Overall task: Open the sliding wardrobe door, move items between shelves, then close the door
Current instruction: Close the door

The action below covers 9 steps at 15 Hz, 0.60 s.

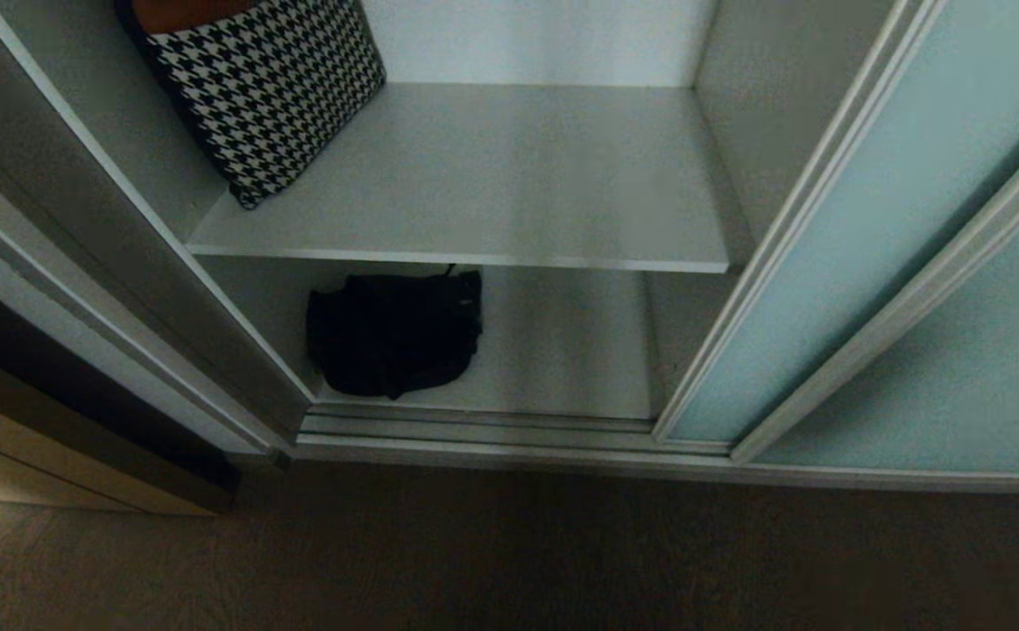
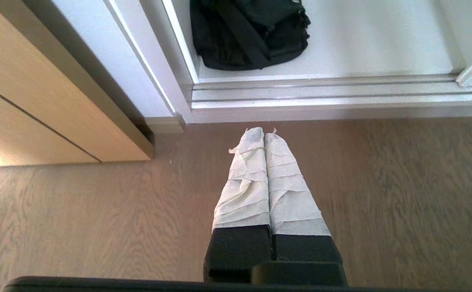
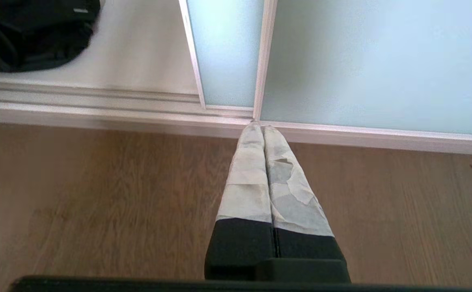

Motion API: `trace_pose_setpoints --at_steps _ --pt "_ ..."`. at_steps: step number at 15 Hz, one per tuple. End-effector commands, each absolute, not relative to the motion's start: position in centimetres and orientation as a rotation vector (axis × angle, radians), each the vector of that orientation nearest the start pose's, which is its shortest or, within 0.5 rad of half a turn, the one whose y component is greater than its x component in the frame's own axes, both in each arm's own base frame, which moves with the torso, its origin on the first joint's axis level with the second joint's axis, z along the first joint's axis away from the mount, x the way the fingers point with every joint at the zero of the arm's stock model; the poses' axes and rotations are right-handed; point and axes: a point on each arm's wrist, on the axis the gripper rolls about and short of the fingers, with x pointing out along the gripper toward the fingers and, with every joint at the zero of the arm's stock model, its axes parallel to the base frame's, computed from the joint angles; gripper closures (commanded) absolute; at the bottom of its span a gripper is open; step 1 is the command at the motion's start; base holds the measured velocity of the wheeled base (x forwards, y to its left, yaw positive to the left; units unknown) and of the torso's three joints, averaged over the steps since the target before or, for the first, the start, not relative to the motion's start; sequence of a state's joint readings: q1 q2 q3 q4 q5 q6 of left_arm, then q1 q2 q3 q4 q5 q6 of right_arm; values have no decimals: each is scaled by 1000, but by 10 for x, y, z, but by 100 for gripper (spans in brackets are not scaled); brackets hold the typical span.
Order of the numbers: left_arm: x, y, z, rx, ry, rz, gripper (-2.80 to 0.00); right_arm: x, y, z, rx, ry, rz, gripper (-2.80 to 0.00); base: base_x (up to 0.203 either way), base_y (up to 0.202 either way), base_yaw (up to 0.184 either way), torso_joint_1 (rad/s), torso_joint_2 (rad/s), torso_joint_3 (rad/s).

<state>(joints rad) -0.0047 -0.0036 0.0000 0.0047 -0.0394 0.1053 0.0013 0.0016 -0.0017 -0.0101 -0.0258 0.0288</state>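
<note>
The sliding wardrobe door (image 1: 868,219) stands pushed to the right, leaving the bay open; its lower corner (image 3: 227,52) shows in the right wrist view. A soft black bag (image 1: 395,333) with a broad strap lies on the bottom shelf (image 1: 562,350), at its left front; it also shows as the bag (image 2: 248,32) and the bag (image 3: 29,32). The shelf above (image 1: 518,184) is bare on its right. My left gripper (image 2: 264,132) hangs shut over the floor before the bay's left corner. My right gripper (image 3: 259,126) hangs shut, tips by the door's lower corner. Neither holds anything.
A black-and-white houndstooth bag (image 1: 272,96) leans at the upper shelf's left. A duller frosted panel (image 1: 956,386) fills the right. The ribbed silver floor track (image 1: 474,429) runs along the bay's front. A wooden cabinet (image 2: 37,113) stands left of the wardrobe on the wood floor (image 1: 509,561).
</note>
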Motion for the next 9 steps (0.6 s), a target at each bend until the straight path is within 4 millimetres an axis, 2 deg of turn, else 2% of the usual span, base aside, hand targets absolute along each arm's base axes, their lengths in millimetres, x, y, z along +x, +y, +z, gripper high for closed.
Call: trace_pose_setpoints --at_steps 1,9 --pt "-23 -1 75 106 2 -45 0 -23 -1 77 29 -10 -24 0 0 0 0 0 0 0" --pt "-23 -1 75 101 -2 -43 0 -23 -1 77 29 -10 -24 0 0 0 0 1 1 20"
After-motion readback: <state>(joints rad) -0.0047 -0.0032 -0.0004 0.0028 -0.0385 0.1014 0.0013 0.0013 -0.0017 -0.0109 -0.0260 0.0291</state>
